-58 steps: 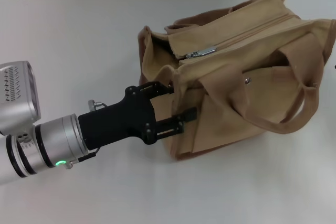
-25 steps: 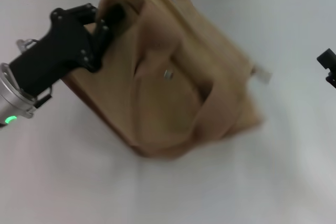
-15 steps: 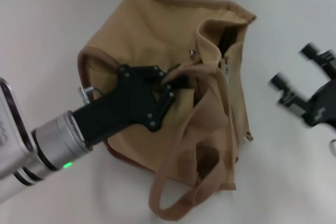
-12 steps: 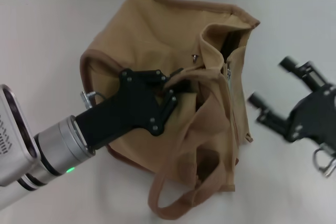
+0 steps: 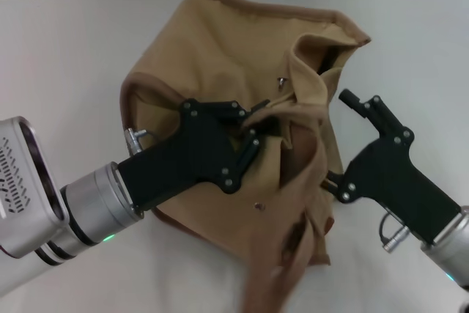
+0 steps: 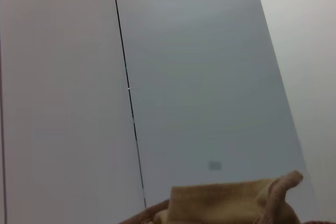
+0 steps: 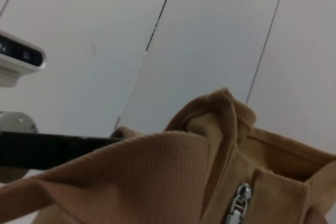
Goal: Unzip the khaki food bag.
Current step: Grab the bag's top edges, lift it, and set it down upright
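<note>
Two grippers flank the khaki food bag (image 5: 220, 71) slumped on the table (image 5: 66, 49): my left gripper (image 5: 260, 133) pinches its fabric, my right gripper (image 5: 338, 141) spreads wide nearby, zipper pull (image 7: 237, 203) untouched.

You have the left hand (image 5: 253, 133) clamped on fabric at the top of the boxy tan canvas food bag (image 5: 212, 56); the right hand (image 5: 344, 137) spreads its fingers against the bag's opposite side, on the white tabletop (image 5: 58, 49).
</note>
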`<state>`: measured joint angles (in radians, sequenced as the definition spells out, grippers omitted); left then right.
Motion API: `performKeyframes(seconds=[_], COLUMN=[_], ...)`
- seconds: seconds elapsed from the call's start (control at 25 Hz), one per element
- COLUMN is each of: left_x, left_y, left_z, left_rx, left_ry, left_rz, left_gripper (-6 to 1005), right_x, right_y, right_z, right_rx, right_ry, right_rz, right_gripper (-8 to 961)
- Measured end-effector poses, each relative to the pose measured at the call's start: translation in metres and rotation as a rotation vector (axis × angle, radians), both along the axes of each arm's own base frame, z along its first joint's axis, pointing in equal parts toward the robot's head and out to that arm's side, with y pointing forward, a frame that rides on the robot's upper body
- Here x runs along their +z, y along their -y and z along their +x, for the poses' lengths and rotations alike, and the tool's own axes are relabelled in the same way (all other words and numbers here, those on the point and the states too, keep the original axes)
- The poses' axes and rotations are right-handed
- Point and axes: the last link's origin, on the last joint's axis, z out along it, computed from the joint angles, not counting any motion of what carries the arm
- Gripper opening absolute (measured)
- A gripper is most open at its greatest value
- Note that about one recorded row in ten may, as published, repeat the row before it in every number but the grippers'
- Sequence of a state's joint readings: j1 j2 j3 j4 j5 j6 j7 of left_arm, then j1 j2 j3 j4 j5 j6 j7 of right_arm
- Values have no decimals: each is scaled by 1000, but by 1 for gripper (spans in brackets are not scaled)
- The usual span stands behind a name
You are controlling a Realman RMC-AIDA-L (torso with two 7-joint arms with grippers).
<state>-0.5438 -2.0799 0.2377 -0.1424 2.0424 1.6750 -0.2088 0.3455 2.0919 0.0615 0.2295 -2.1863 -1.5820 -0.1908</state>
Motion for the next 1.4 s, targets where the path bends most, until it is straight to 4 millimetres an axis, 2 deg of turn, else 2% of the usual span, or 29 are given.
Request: performKeyframes(seconds=[0.36, 1.04, 1.28, 1.4], left_x=[-4, -8, -9, -9], left_y=[3, 0, 1, 2], left_z=[-1, 0, 0, 0], left_rx=[14, 26, 27, 28], left_ry=[-10, -22, -23, -20], left_rz=[-15, -19, -23, -27], left_gripper=[59, 63, 65, 65], right_x=[7, 5, 5, 5], right_y=[-9, -7, -6, -6], right_z=[-4, -3, -3, -3], right_rx=[-66, -69, -67, -65], right_ry=[-54, -43, -41, -40], right_rz=[95, 93, 93, 94], right_gripper=[731, 674, 473, 343])
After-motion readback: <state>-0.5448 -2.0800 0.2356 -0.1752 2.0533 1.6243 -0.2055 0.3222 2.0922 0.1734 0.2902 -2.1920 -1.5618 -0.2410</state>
